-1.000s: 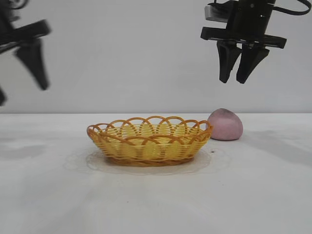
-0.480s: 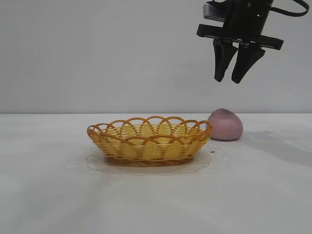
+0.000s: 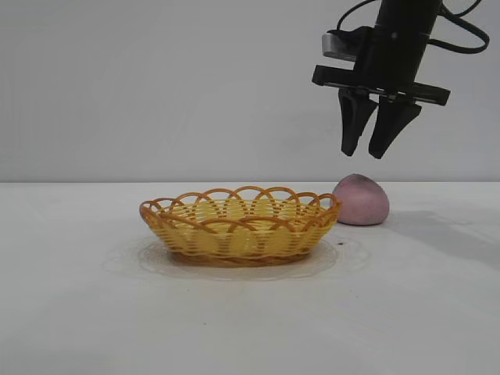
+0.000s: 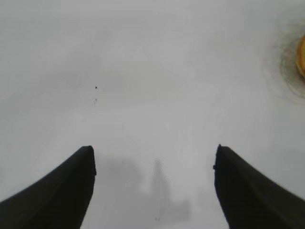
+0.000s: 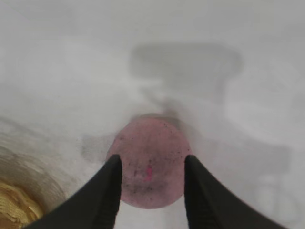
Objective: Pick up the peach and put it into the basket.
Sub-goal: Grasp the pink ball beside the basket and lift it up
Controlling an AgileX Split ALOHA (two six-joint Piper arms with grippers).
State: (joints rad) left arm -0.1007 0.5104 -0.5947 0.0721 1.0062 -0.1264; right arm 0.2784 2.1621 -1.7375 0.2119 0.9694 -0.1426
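Observation:
The mauve-pink peach [image 3: 361, 200] sits on the white table just right of the yellow-orange wicker basket [image 3: 239, 225]. My right gripper [image 3: 364, 152] hangs open directly above the peach, fingertips a short way over its top. In the right wrist view the peach [image 5: 150, 150] lies between my two open black fingers [image 5: 108, 191], and the basket's edge [image 5: 16, 207] shows at the corner. My left gripper [image 4: 153, 157] is open and empty over bare table; it is out of the exterior view.
The white table [image 3: 94, 312] stretches wide around the basket. A grey wall stands behind. A sliver of the basket [image 4: 301, 56] shows at the edge of the left wrist view.
My right gripper has come down and slightly left toward the peach. My left arm has left the exterior view.

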